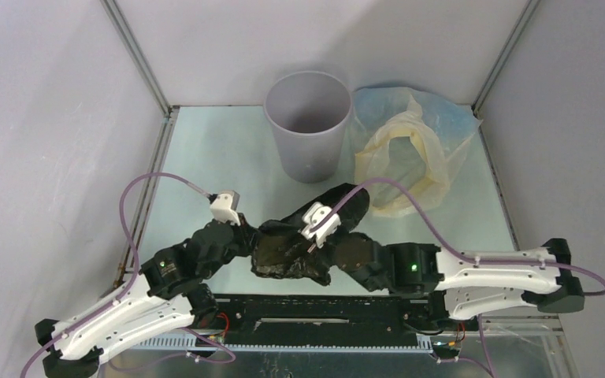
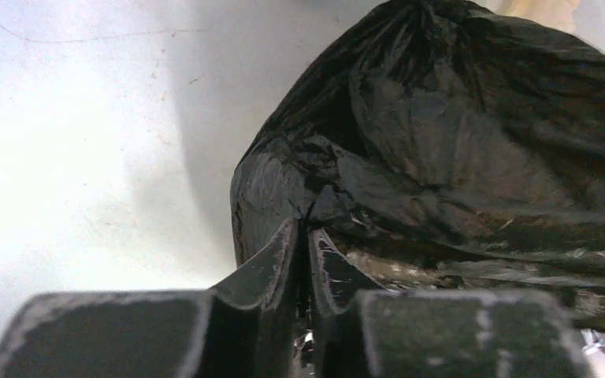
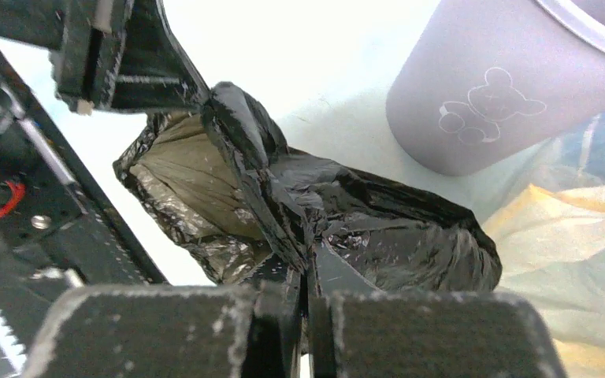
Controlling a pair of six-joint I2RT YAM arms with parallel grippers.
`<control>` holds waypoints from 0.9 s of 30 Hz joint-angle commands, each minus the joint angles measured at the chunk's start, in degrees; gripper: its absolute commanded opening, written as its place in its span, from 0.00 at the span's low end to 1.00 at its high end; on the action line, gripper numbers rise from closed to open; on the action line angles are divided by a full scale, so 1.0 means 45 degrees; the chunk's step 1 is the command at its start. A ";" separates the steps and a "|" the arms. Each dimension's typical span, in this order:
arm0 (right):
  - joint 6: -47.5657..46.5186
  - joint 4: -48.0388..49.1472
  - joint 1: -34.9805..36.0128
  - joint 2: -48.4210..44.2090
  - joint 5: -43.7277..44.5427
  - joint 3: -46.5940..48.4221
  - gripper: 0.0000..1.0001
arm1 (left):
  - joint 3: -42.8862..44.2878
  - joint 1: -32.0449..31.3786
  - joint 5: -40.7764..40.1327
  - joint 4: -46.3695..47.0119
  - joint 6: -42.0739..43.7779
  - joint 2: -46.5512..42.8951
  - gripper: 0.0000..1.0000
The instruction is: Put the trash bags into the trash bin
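Pale green table (image 1: 220,157), grey walls. The black bag (image 1: 291,256) sits near the arms, short of the bin (image 1: 309,130). Left gripper (image 2: 306,236) and right gripper (image 3: 309,268) each pinch its film. They should lift together, high enough to clear the rim.

Translucent yellow-blue plastic bag (image 1: 441,134) on table (image 1: 220,165)

top view looks down from above and behind the arms over the whole table (image 1: 228,150). each wrist view sits close behind its own tool, the left tool (image 2: 306,232) and the right tool (image 3: 309,264), facing forward; all three share the black bag (image 1: 287,256) at the tips.
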 commanded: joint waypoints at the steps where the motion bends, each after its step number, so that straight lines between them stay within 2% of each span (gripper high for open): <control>1: 0.1531 -0.1613 -0.0901 -0.0733 -0.2273 0.1102 0.00 | 0.0564 0.0074 -0.0272 -0.0022 0.0009 -0.0225 0.26; 4: 0.2344 -0.2272 -0.1883 -0.0934 -0.3680 0.1511 0.00 | 0.0706 0.0084 0.0160 0.0064 0.0287 -0.0484 0.60; 6: 0.2716 -0.2637 -0.2316 -0.0883 -0.4015 0.1716 0.00 | 0.0737 0.0084 0.0430 0.0118 0.0496 -0.0709 0.72; 10: 0.3215 -0.2754 -0.3093 -0.0591 -0.4936 0.1994 0.00 | 0.0785 0.0084 0.1110 0.0134 0.0786 -0.1032 0.85; 14: 0.3461 -0.2652 -0.3614 0.0515 -0.5799 0.3068 0.00 | 0.1240 0.0084 0.1732 -0.0171 0.0430 -0.1340 0.87; 18: 0.3485 -0.2860 -0.3806 0.2118 -0.5725 0.4521 0.00 | 0.1856 0.0084 0.1356 -0.0704 0.0375 -0.1835 0.89; 20: 0.3524 -0.2958 -0.3937 0.2807 -0.5958 0.5102 0.00 | 0.1939 0.0081 0.1954 -0.0468 0.1217 -0.2043 0.99; 22: 0.3630 -0.3102 -0.4032 0.3390 -0.6205 0.5613 0.00 | 0.2165 0.0061 0.2382 -0.0351 0.1909 -0.1994 1.00; 24: 0.3781 -0.3225 -0.4100 0.3788 -0.6294 0.5998 0.00 | 0.2408 0.0064 0.2604 -0.0190 0.2371 -0.1960 0.99; 27: 0.4066 -0.3273 -0.4267 0.4145 -0.6482 0.6314 0.00 | 0.2414 0.0065 0.3950 0.1017 0.2547 -0.1983 0.86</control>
